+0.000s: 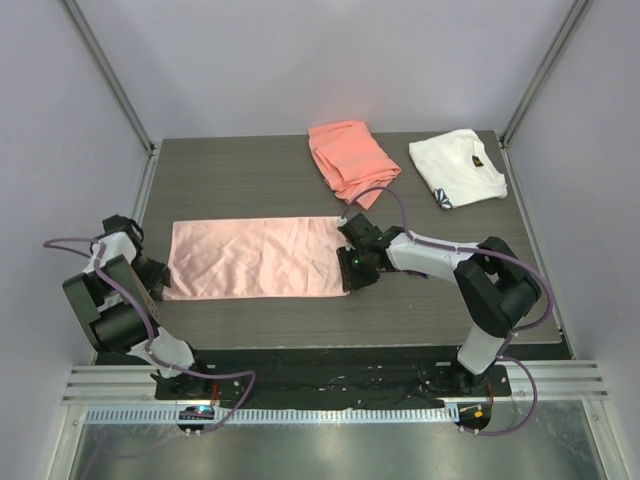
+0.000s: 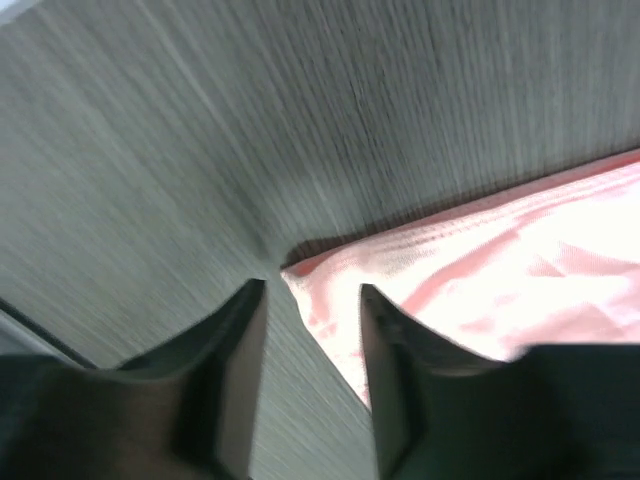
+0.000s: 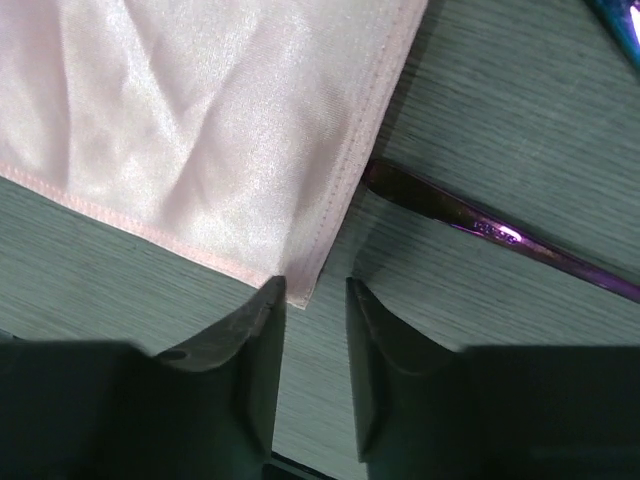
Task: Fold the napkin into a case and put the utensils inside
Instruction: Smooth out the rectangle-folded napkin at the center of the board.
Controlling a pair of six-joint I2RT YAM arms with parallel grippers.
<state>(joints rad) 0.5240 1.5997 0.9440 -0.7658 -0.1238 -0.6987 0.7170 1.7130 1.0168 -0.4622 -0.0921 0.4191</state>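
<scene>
On the left half of the table (image 1: pixel 250 185): the napkin (image 1: pixel 255 258), laid flat as a wide pale-pink oblong, long axis running left to right, seemingly doubled once. At the napkin's left near corner: the left gripper (image 2: pixel 312 288), fingers apart, the corner's tip lying in the gap between them, nothing clamped. At the napkin's right near corner: the right gripper (image 3: pixel 315 288), fingers likewise apart with a narrow gap, low over the wood; hemmed corner touching or just ahead of one fingertip, cannot tell which. Just beyond the napkin's right edge, its end touching the cloth: one of the utensils (image 3: pixel 480 228), slim, purple-sheened, slanting away from that edge; a second glossy tip at the wrist view's upper corner, too cropped to name. Beyond the napkin's far edge, well apart: a coral cloth (image 1: pixel 347 160) and a white cloth (image 1: pixel 457 168). Judged as the step in hand: seizing both near corners for the next fold. Governing relation: each corner dead ahead of its own fingers, each arm nearest its own end of the long axis; closing on cloth alone required; risk of thin satin slipping on the lift.
</scene>
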